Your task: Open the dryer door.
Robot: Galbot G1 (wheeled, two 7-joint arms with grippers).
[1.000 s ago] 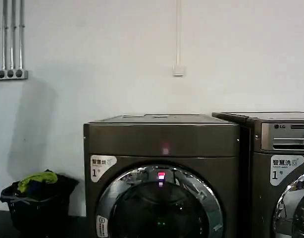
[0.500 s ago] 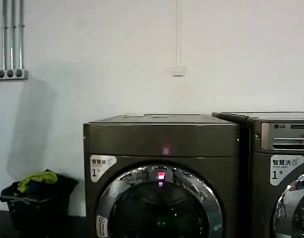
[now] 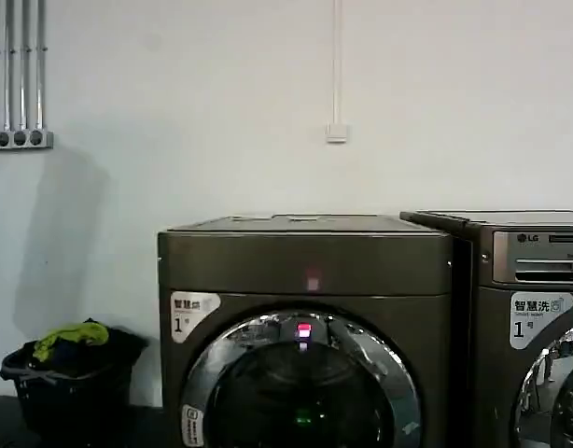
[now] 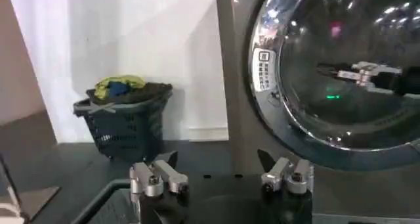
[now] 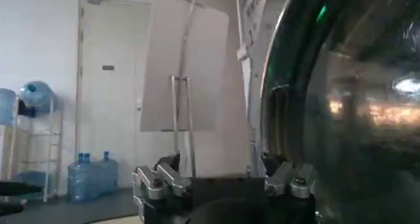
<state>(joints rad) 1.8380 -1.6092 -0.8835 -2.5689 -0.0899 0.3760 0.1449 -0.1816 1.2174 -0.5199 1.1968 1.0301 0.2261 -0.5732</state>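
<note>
Both grippers show their fingers spread wide with nothing between them. Seen from its own wrist camera, the left gripper hangs low in front of the dryer, close to the lower part of the dryer door. The right gripper sits very close to the door's chrome rim, at the edge of the dark glass.

From the head camera the dryer stands against the white wall, its flat front facing the robot, with the LG-marked machine just beside it on the right. The round door lies flush in the front panel, shut, its glass facing straight out. That view cuts off the door's lower half at the frame edge.

The left wrist camera takes in the door's lower rim, a white label on the rim, and a green light behind the glass, along with a reflection of a gripper in the glass. A dark laundry basket with yellow and blue cloth stands by the wall, well apart from the dryer. The right wrist camera looks along the door's side; any handle there is hard to make out.
</note>
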